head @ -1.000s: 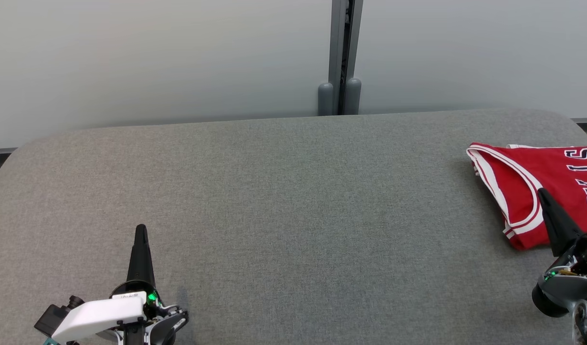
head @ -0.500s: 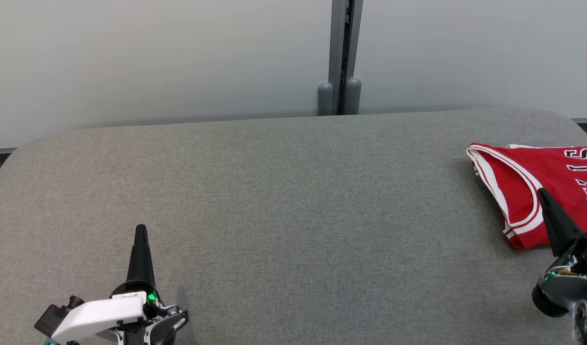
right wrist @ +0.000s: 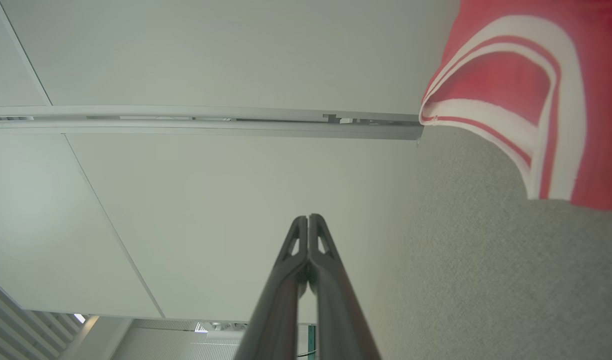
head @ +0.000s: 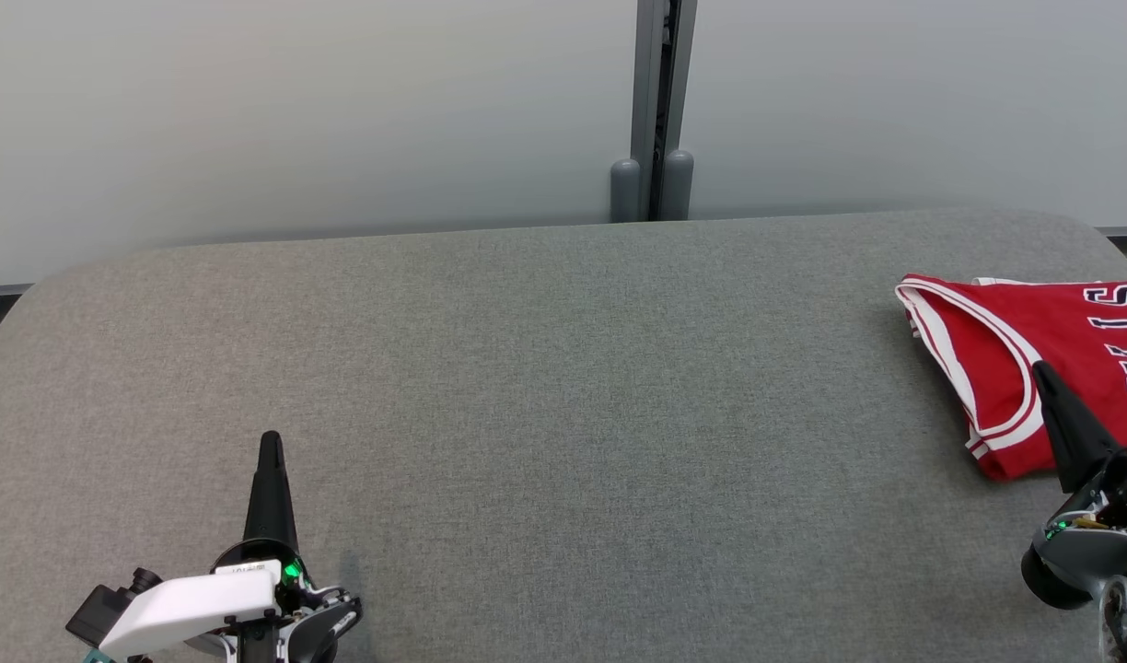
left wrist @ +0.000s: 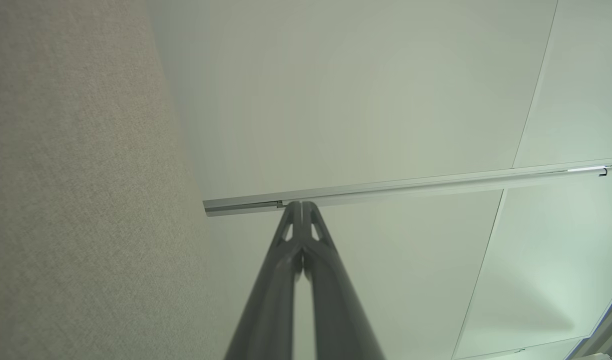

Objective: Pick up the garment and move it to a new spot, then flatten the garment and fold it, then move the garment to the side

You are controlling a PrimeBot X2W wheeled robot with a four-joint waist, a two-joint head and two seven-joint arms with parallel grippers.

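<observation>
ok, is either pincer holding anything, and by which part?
Nothing held. Left pincer and right pincer are both shut empty; the red basketball jersey lies loose on the grey fabric surface.

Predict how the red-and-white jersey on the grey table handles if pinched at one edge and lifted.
Likely floppy: the red sleeveless jersey lies folded in soft layers, so a one-edge pinch may let it droop and unfold. Probably light; the cloth looks thin at its white-trimmed armhole. Pushed, it may bunch rather than slide on the textured grey fabric tabletop.
</observation>
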